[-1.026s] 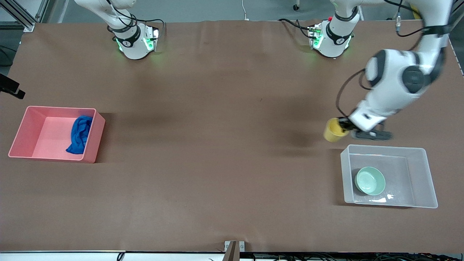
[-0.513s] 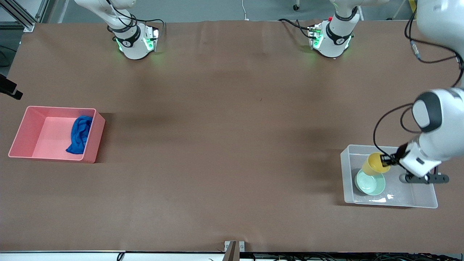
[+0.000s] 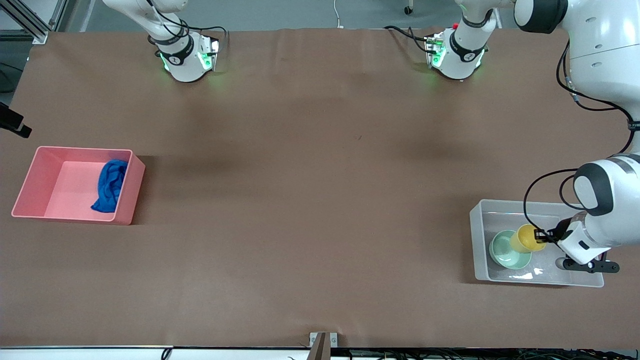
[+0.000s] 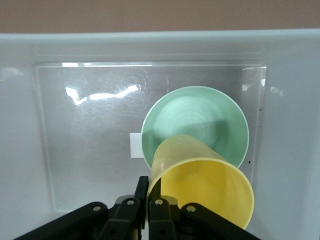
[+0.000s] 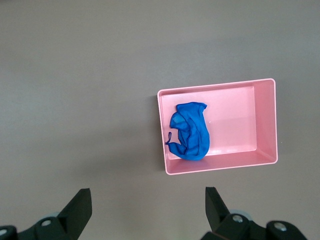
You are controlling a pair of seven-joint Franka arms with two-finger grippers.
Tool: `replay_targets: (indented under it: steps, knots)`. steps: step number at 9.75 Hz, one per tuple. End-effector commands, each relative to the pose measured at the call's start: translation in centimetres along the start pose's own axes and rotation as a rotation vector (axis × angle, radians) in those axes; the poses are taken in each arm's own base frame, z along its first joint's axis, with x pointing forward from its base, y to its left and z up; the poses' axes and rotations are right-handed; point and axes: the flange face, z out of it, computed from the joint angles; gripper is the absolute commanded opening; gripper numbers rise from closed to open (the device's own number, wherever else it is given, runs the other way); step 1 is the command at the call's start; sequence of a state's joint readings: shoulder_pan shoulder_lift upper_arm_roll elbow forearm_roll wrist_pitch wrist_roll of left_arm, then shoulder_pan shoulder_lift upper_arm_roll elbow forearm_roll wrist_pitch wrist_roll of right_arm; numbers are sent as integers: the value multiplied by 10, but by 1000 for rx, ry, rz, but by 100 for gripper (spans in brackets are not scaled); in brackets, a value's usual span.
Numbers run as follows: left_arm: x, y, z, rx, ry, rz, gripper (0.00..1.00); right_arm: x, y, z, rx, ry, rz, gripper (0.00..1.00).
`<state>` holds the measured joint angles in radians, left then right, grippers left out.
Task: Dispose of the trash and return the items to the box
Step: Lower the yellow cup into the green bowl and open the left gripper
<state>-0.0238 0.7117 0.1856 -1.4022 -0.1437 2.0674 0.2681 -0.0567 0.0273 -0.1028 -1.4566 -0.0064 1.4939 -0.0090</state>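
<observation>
1. Resting in the pink bin at the right arm's end of the desk: blue rag. Right gripper waits high over it, jaws wide, empty.
2. Risk, judged: released tilted, the yellow cup may topple or roll onto the green bowl.
3. Left gripper, inside the clear box, pinches the cup's rim; the cup leans over the bowl's edge.

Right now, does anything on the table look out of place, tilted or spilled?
Only the yellow cup is tilted: the left gripper, shut on its rim, holds it inside the clear tub, leaning over the green bowl. The blue rag lies in the pink bin. The right gripper waits open above the bin. Nothing spilled.
</observation>
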Motion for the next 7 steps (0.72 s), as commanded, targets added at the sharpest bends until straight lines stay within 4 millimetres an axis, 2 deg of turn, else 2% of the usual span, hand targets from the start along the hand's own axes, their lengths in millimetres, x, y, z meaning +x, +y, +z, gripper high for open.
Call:
replay_targets:
  steps: [1,2,3,4,5,6,7]
  knots:
    - [4,0,29,-12,-8,23,7,-1,-3,-2,12,13,2,100]
    - [5,-1,38,-6,-1,35,8,-1,-4,-2,12,13,1,100]
    - [5,-2,39,-4,3,36,14,-1,-3,-2,12,13,2,100]
    - [5,-5,35,-3,11,35,43,-1,-3,-2,13,13,2,100]
    - [6,-5,22,-2,26,36,87,-1,-3,-2,13,16,2,100]
    - [4,-4,-12,-2,61,39,98,0,-3,-2,13,18,2,100]
    - [-3,2,-47,-4,96,35,100,1,-4,-3,15,28,0,100]
